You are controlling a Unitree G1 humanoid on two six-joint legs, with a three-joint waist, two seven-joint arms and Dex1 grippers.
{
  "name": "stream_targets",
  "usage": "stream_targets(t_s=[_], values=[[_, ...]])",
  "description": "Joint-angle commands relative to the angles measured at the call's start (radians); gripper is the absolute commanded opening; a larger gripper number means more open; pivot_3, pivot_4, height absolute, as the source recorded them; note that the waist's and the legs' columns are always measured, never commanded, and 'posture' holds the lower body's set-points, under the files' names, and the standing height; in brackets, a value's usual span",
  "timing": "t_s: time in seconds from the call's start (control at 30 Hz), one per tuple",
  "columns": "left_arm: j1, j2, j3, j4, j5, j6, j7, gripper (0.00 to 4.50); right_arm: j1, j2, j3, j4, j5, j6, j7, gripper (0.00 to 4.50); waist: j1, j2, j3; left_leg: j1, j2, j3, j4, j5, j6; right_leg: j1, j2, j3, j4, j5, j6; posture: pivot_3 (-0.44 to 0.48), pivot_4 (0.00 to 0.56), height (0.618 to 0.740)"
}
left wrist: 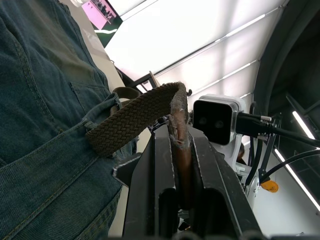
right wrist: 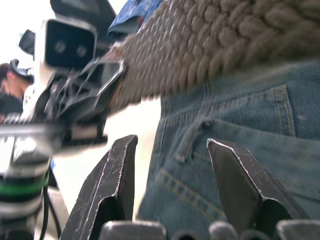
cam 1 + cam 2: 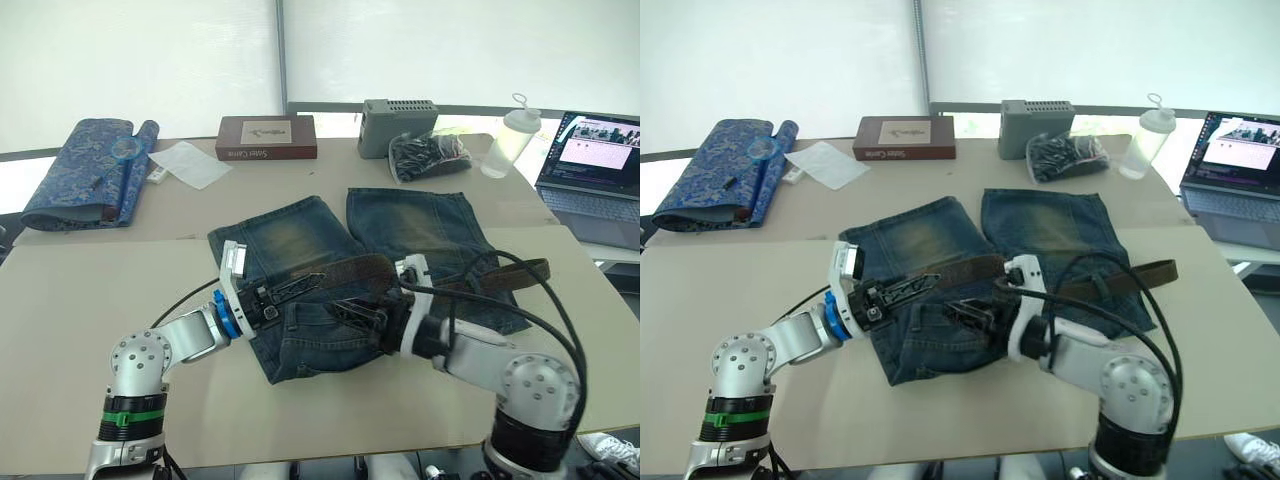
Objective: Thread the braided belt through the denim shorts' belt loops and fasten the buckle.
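Left end effector [image 1: 182, 165] pinching braided belt [image 1: 135, 117] tip, buckle hidden

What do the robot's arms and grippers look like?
Both arms are silver-grey metal with round joint housings. The left arm has a blue ring at the wrist and a green band lower down. The right arm trails looping black cables. Each gripper, left gripper and right gripper, has black ridged jaws and a white camera block.
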Motion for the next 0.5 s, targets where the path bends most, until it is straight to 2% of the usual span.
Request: stream_targets(t_s=[0.03, 0.27, 0.5], values=[[0.018, 0.010, 0.015, -0.041, -0.038, 0.006, 0.006, 0.00, -0.003, 0.006, -0.031, -0.021, 0.104, -0.067, -0.033, 2.51, -0.001, 0.000, 0.000, 0.000, 0.000, 0.000, 0.000, 0.000, 0.000, 0.000, 0.000, 0.000, 0.000, 0.000, 0.000, 0.000, 0.150, 0.740], [0.035, 0.034, 0.029, -0.041, -0.071, 0.013, 0.021, 0.00, 0.017, -0.088, -0.040, -0.014, 0.237, -0.147, -0.083, 2.51, -0.005, 0.001, 0.000, 0.003, 0.002, 0.000, 0.000, 0.001, -0.001, 0.003, 0.004, 0.000, 0.000, 0.000, -0.001, 0.000, 0.150, 0.740], [0.040, 0.034, 0.023, -0.040, -0.072, 0.012, 0.028, 0.00, 0.017, -0.135, 0.024, 0.007, 0.344, -0.248, -0.125, 2.51, -0.012, 0.001, 0.000, 0.004, 0.003, 0.000, 0.000, 0.001, -0.001, 0.004, 0.005, 0.000, 0.000, 0.000, 0.000, 0.000, 0.150, 0.740]])
